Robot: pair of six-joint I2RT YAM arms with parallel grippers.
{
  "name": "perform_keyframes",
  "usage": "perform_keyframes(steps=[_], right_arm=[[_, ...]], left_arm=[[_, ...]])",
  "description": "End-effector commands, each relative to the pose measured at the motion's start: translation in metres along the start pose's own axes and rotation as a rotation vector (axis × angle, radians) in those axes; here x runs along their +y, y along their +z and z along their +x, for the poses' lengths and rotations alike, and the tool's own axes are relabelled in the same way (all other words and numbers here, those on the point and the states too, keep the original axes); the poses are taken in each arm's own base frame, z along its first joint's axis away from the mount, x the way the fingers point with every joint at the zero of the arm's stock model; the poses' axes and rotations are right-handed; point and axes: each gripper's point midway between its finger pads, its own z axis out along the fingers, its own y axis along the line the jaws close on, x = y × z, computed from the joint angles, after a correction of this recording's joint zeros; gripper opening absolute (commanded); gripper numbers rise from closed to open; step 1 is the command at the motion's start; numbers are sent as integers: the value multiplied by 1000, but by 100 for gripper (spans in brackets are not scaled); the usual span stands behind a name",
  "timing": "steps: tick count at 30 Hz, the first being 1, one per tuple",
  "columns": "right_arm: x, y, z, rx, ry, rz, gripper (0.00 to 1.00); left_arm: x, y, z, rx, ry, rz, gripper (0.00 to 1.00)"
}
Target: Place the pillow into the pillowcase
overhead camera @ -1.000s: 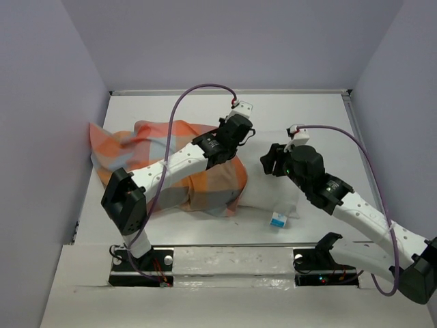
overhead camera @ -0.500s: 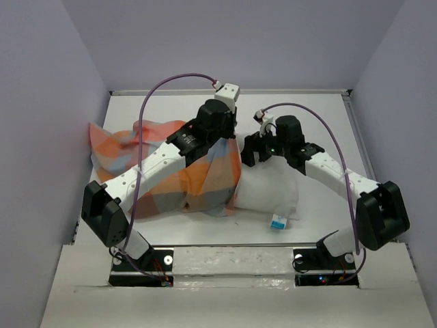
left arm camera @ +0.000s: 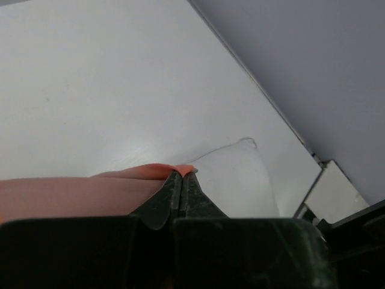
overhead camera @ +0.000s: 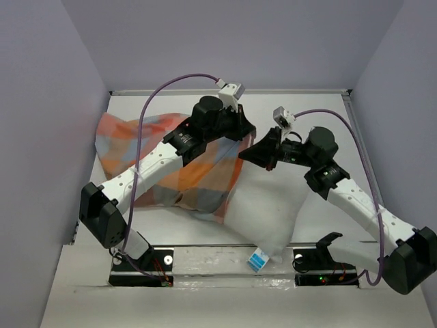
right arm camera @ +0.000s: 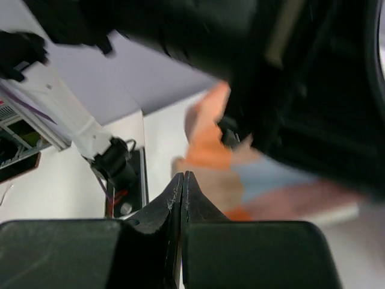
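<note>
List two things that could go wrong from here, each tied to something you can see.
1. The left claw pinches only a thin edge of the pillowcase at its fingertips; the fabric may slip out.
2. The pillow lies with its tag at the near edge of the table, between the arm bases; it might slide off or snag there.
</note>
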Motion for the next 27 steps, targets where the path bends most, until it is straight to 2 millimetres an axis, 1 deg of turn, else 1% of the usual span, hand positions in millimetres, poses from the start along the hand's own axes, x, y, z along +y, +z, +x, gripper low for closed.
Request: perform_keyframes(steps=[1,3,4,5,6,7,9,10,11,13,14,16,18,19,21,22,23,24,25,27], right_arm=[[9,-5,-61,-188,-108,84,0],[-16,-12,-50,-152,-83,230,2],[-39,-23,-32,-93,-53,371,31],[-47,-28,-21,-50,-41,418,52],[-52,-32,-12,-9,-24,454,61],[-61,-43,12,82,43,528,66],[-68,-57,36,136,99,606,67],[-63,-65,37,114,106,622,67],[-65,-73,59,131,158,651,67],[-68,-87,72,140,187,715,69],[-74,-97,74,138,181,782,71],[-77,-105,76,163,182,826,73],[-80,-108,72,151,173,854,74],[-79,-108,66,139,165,856,74],[-80,-115,57,126,146,894,75],[-80,-122,49,119,136,935,75],[-81,-126,46,119,126,960,75],[-84,-131,46,127,125,990,75],[-89,-138,50,154,126,1042,77],[-98,-138,66,216,155,1073,79]], left_arm=[[-116,-75,-91,-272,16,350,0],[-119,-90,-97,-295,27,343,0],[-111,-99,-104,-317,44,290,0],[-106,-101,-103,-316,50,264,0],[-101,-102,-104,-316,55,245,0],[-97,-101,-100,-301,55,232,0],[-91,-95,-93,-283,55,217,0],[-89,-92,-90,-276,52,211,0],[-87,-90,-88,-272,57,206,0],[-86,-88,-88,-273,61,204,0],[-86,-86,-87,-270,61,203,0],[-84,-84,-90,-278,71,191,0],[-78,-78,-87,-269,78,163,0],[-73,-75,-87,-268,94,144,0],[-57,-66,-78,-246,108,70,0],[-45,-60,-74,-234,119,20,0],[-40,-57,-72,-231,121,3,0],[-33,-54,-69,-223,119,-10,0],[-33,-50,-67,-218,117,-2,0],[-34,-47,-67,-220,116,9,0]])
